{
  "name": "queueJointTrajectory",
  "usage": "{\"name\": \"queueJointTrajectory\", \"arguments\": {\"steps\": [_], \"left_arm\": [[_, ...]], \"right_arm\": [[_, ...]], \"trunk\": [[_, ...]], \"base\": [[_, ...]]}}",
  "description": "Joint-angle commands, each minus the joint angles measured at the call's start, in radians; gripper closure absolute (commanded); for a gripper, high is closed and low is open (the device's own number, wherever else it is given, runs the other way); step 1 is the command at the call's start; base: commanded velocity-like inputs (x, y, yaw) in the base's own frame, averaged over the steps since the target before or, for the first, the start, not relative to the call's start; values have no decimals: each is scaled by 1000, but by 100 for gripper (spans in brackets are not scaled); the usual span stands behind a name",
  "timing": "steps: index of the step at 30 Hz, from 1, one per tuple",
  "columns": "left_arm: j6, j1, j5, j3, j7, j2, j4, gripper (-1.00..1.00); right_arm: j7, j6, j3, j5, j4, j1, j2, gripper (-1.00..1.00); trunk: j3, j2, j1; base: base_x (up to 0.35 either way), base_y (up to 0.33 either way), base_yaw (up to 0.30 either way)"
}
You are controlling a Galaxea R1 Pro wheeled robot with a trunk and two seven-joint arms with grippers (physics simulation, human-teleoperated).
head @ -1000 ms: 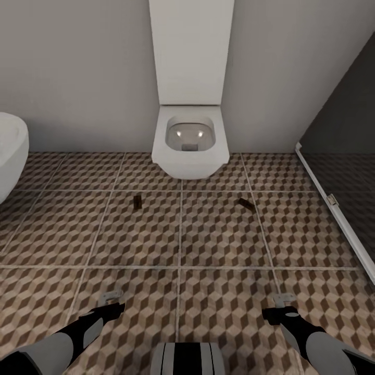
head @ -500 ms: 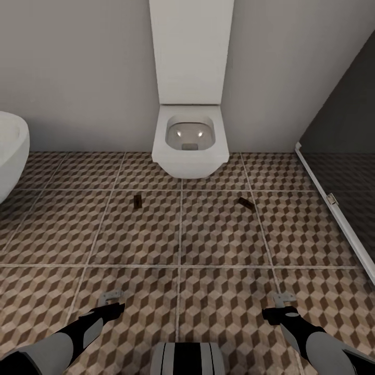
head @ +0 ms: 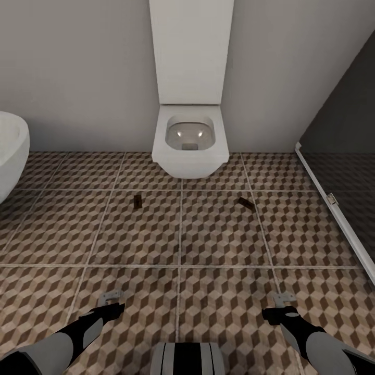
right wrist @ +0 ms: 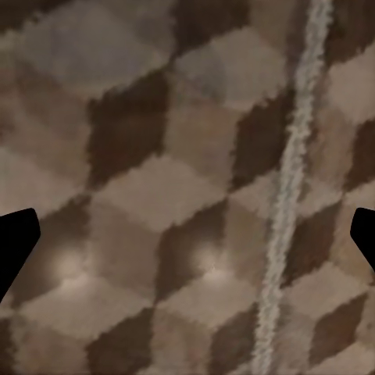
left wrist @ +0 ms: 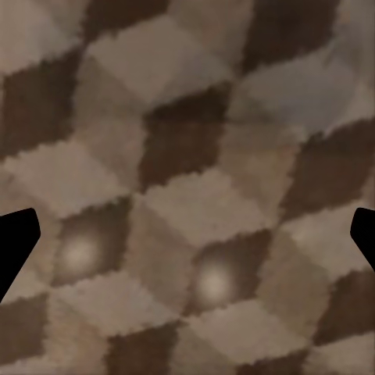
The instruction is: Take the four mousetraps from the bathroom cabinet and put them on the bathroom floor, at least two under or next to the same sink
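- Head view looks down on the bathroom floor (head: 219, 245), cube-patterned tiles in brown, beige and white with pale grout lines.
- A white wall-hung toilet (head: 190, 138) sits at the far wall, bowl open, with a tall white panel rising behind it.
- Two mousetraps lie flat on the tiles just in front of the toilet: the left mousetrap (head: 137, 201) off the bowl's left side, the right mousetrap (head: 246, 203) off its right side and angled. They are well apart from each other; detail is too small to read.
- A white rounded sink edge (head: 11, 151) shows at the left border.
- A dark glass shower partition (head: 338, 172) with a pale frame runs along the right.
- Left gripper (head: 111, 297) hangs low over the near tiles, fingers spread apart with nothing between them; the left wrist view has bare floor between the two dark fingertips (left wrist: 16, 242).
- Right gripper (head: 284, 298) mirrors it on the other side, jaws parted and empty, a grout line (right wrist: 289, 195) crossing the floor beneath it.
- Both grippers are well short of the mousetraps.
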Motion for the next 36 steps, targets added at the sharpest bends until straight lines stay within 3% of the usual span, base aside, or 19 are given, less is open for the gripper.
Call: {"name": "queueJointTrajectory", "arguments": {"steps": [1,36], "left_arm": [[0,0,8,-8,4,1,-2,-100],[-1,-1,5,-9,-8,1,12,-100]], "right_arm": [[-2,0,-8,11,1,-1,0,-100],[-21,-4,-11,-2,-1,-1,-2,-100]], "trunk": [[-1,0,0],[-1,0,0]], "base": [[0,0,0],[0,0,0]]}}
